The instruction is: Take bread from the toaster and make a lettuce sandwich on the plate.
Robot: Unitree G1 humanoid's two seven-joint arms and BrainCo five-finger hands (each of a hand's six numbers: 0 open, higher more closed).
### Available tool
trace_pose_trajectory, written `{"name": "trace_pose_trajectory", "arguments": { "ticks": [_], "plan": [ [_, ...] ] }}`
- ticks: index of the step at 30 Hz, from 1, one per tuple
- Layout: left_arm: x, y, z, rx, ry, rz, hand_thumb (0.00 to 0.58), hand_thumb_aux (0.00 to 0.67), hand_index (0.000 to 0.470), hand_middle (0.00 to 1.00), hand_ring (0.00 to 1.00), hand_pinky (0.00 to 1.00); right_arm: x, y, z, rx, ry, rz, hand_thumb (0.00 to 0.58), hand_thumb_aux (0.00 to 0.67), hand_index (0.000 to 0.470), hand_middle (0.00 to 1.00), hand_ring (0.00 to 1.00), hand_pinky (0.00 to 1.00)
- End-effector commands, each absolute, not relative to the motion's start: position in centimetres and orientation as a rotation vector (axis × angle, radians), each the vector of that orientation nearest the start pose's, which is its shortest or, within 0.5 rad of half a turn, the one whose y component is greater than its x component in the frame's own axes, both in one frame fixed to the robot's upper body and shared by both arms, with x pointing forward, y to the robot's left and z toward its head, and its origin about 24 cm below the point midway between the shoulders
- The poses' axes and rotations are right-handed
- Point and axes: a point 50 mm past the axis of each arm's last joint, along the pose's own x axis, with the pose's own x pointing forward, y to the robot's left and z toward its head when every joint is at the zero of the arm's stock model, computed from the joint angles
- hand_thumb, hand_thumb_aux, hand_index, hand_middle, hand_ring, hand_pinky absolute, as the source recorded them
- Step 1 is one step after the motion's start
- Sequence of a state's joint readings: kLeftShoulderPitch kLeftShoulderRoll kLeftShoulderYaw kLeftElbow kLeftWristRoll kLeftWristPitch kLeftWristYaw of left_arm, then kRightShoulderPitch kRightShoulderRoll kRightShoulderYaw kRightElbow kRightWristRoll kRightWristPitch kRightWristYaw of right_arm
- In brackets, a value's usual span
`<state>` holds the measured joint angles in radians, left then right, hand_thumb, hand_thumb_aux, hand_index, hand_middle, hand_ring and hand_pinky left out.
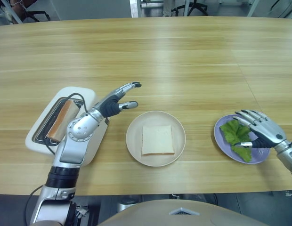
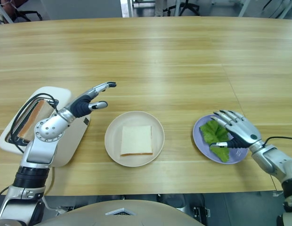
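Observation:
A white toaster (image 1: 42,123) lies at the left with one slice of bread (image 1: 62,119) standing in a slot. My left hand (image 1: 118,99) hovers open just right of the toaster, holding nothing. A beige plate (image 1: 134,141) in the middle carries a single slice of bread (image 1: 158,140) lying flat. At the right, a purple plate (image 1: 220,125) holds green lettuce (image 1: 233,133). My right hand (image 1: 260,129) hovers over that lettuce with fingers spread and the thumb above a leaf near the plate's front; no leaf is lifted.
The wooden table (image 1: 174,61) stretches far back with bare surface. A black cable (image 1: 77,98) loops by the toaster near my left forearm. Chair legs (image 1: 193,7) stand beyond the table's far edge.

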<state>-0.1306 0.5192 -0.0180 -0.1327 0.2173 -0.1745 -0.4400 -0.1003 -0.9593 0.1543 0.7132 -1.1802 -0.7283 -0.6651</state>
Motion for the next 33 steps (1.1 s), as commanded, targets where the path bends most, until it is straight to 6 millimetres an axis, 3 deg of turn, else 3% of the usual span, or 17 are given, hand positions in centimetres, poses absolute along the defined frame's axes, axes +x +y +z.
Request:
{"name": "trace_pose_trajectory", "arguments": {
  "ticks": [1, 6, 21, 33],
  "plan": [
    [26.0, 20.0, 12.1, 0.8, -0.241, -0.455, 0.0, 0.0, 0.0, 0.0, 0.0, 0.0, 22.1, -33.3, 3.0, -1.817, -0.317, 0.418, 0.0, 0.0, 0.0, 0.0, 0.0, 0.0],
    [25.8, 20.4, 11.8, 0.798, -0.23, -0.443, 0.0, 0.0, 0.0, 0.0, 0.0, 0.0, 22.8, -33.0, 2.2, -1.869, -0.362, 0.386, 0.0, 0.0, 0.0, 0.0, 0.0, 0.0],
    [25.9, 20.5, 11.7, 0.806, -0.234, -0.449, 0.0, 0.0, 0.0, 0.0, 0.0, 0.0, 22.3, -35.2, 2.4, -1.976, -0.38, 0.268, 0.0, 0.0, 0.0, 0.0, 0.0, 0.0],
    [25.9, 20.5, 11.5, 0.817, -0.234, -0.47, 0.0, 0.0, 0.0, 0.0, 0.0, 0.0, 21.6, -34.4, 0.5, -1.906, -0.31, 0.388, 0.0, 0.0, 0.0, 0.0, 0.0, 0.0]
  ]
}}
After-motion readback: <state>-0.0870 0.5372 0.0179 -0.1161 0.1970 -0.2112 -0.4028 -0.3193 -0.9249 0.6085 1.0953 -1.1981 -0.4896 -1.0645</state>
